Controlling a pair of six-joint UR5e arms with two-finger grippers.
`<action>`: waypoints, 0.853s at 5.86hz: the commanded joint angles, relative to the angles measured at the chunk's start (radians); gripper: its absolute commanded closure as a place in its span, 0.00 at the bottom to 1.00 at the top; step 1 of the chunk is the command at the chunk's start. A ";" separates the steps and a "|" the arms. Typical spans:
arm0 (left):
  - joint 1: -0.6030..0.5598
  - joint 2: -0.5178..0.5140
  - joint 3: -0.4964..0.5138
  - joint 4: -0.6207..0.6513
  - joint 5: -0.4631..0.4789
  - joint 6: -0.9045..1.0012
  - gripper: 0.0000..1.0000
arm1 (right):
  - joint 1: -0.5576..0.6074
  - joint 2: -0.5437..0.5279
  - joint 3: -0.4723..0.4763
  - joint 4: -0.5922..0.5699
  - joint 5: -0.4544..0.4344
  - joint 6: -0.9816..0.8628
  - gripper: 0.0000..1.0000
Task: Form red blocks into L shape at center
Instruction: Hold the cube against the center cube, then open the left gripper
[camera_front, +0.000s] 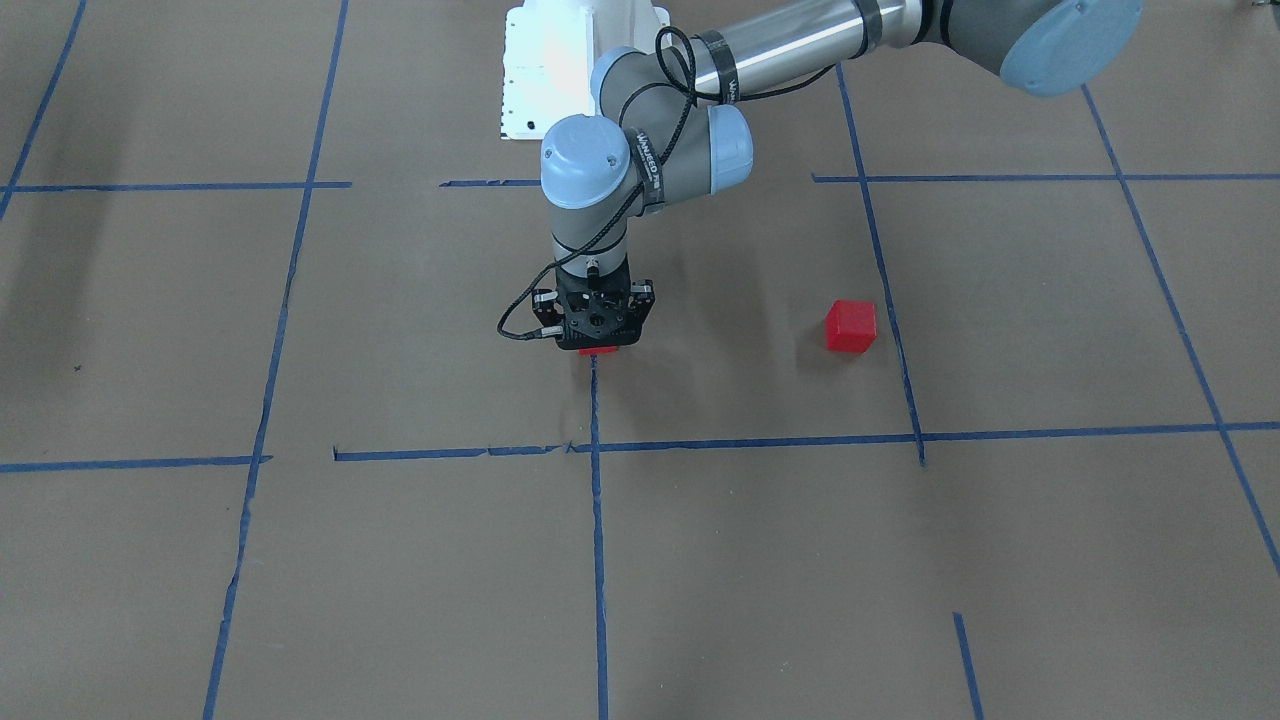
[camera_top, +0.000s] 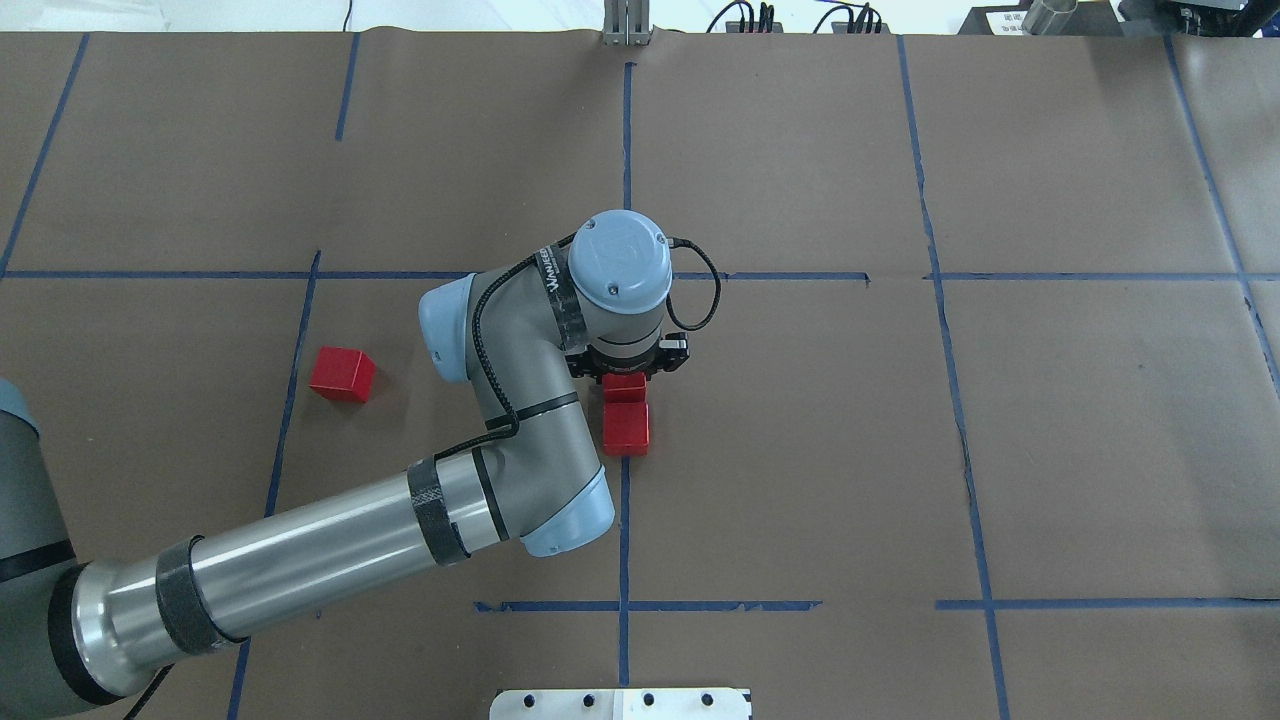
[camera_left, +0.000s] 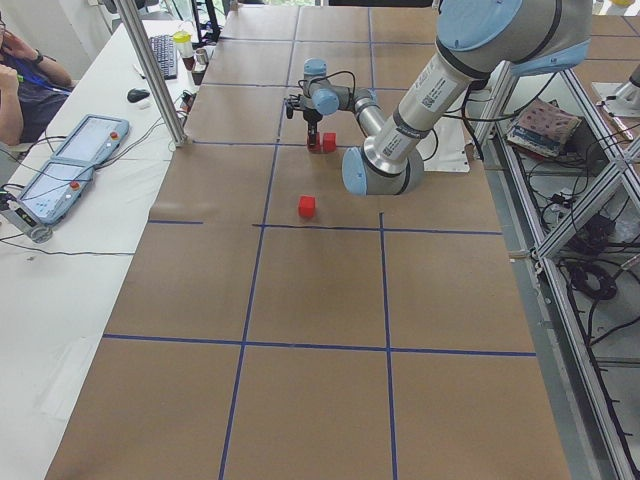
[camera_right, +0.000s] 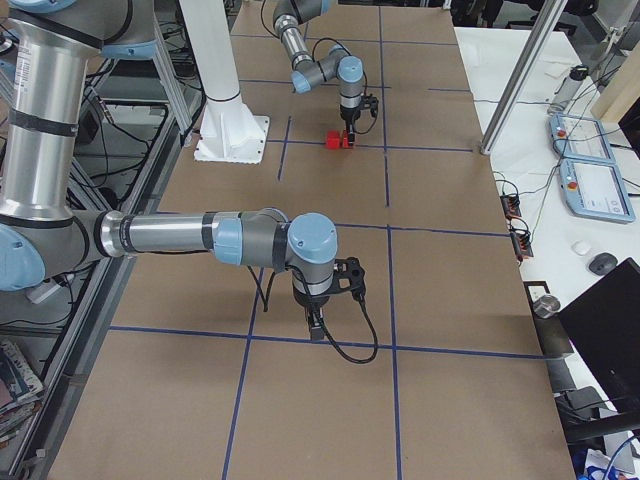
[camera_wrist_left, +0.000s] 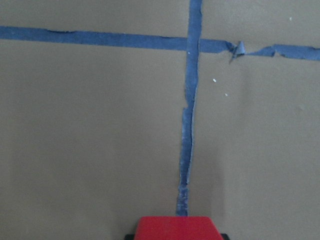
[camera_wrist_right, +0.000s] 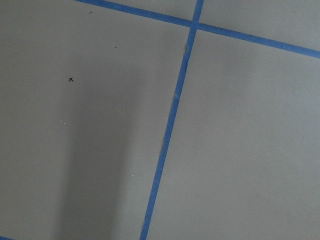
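Left pincer (camera_front: 597, 346) is seen low over the middle cell (camera_top: 800, 480) of the tabletop (camera_top: 1080, 450), pointing straight down. It appears clenched on one red block (camera_wrist_left: 175, 227): in the left wrist view a dark fingertip sliver is seen against each side of that block. Whether the block is resting on the paper or held just above it cannot be told. The blue tape line (camera_wrist_left: 187, 140) that splits the cell runs directly under the pincer. A second red block (camera_top: 626, 430) is found just behind the pincer on the robot's side, on the same line and touching the grasped block or very nearly so, which gives a straight run of two. The third red block (camera_top: 342, 374) lies well off to the pincer's left, near the cell's edge tape and untouched. Progress is judged at about two thirds, with one leg of the L laid out. Left to do are releasing the grasped block and then fetching the far block and setting it sideways against one end of the pair. Right pincer (camera_right: 317, 328) hangs over bare paper, well apart from every block; whether it is open or closed cannot be told.
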 joint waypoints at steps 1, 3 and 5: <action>0.000 0.002 -0.002 0.000 -0.001 0.000 0.64 | -0.001 -0.002 0.000 0.000 -0.002 0.000 0.00; 0.000 0.002 -0.002 0.000 -0.001 0.000 0.62 | 0.001 0.000 0.000 0.000 -0.002 0.000 0.00; 0.005 0.000 -0.005 0.000 -0.001 -0.002 0.60 | -0.001 0.000 -0.002 0.000 0.000 0.000 0.00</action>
